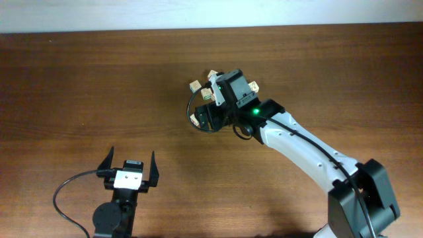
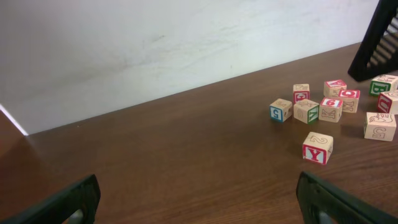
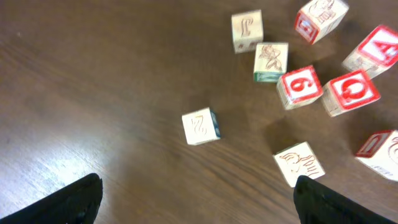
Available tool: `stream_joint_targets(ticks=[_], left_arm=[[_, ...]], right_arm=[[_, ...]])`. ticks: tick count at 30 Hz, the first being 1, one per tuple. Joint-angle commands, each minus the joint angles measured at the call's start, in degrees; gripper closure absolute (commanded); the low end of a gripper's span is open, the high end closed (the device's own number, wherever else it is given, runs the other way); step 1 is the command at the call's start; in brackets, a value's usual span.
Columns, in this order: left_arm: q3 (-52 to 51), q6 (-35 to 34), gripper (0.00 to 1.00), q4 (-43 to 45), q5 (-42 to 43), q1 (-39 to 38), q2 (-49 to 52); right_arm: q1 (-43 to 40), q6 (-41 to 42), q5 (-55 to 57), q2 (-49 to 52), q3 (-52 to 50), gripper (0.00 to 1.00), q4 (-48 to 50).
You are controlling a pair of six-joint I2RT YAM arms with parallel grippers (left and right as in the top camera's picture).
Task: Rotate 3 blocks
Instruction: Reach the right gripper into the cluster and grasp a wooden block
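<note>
Your blocks [image 3: 298, 87] lie scattered on the table [image 3: 93, 74] just ahead of the right gripper [image 3: 200, 205], its jaws spread and empty. The left gripper [image 1: 131, 157], well apart from it, is spread too. All three turns seem left.

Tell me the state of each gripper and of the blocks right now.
left gripper: open, empty, well apart from the blocks.
right gripper: open, empty, hovering above the blocks.
blocks: scattered loose on the table, none gripped.
</note>
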Motion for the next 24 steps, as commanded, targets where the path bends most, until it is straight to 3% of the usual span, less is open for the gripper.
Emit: stream_joint_targets(ticks=[1,2,4,7,11,16,24], left_arm=[[-0.26,0.46,0.01,-0.04,0.2,0.33,-0.33],[-0.26,0.48,0.01,-0.04,0.2,0.33,-0.33],[-0.26,0.48,0.01,-0.04,0.2,0.33,-0.33],[-0.26,0.48,0.01,-0.04,0.2,0.33,-0.33],[-0.26,0.48,0.01,-0.04,0.2,0.33,-0.33],[-0.26,0.48,0.01,-0.04,0.2,0.33,-0.33],[-0.26,0.48,0.01,-0.04,0.2,0.33,-0.33]], right_arm=[[-0.68,15.98,8.72,2.91,0.92,0.01,-0.68],[-1.38,22.32,11.69,3.45,0.92,0.09,-1.46],[-3.76,34.88,14.32,5.46,0.92,0.1,-3.87],[-5.09,41.68,14.03,8.33,0.94,0.12,-2.75],[-4.83,43.15,12.7,11.47,1.75,0.13,-2.93],[-2.36,41.35,17.14,22.29,19.69,0.15,-20.13],[-2.36,41.33,18.82,25.44,19.8,0.41,-20.09]])
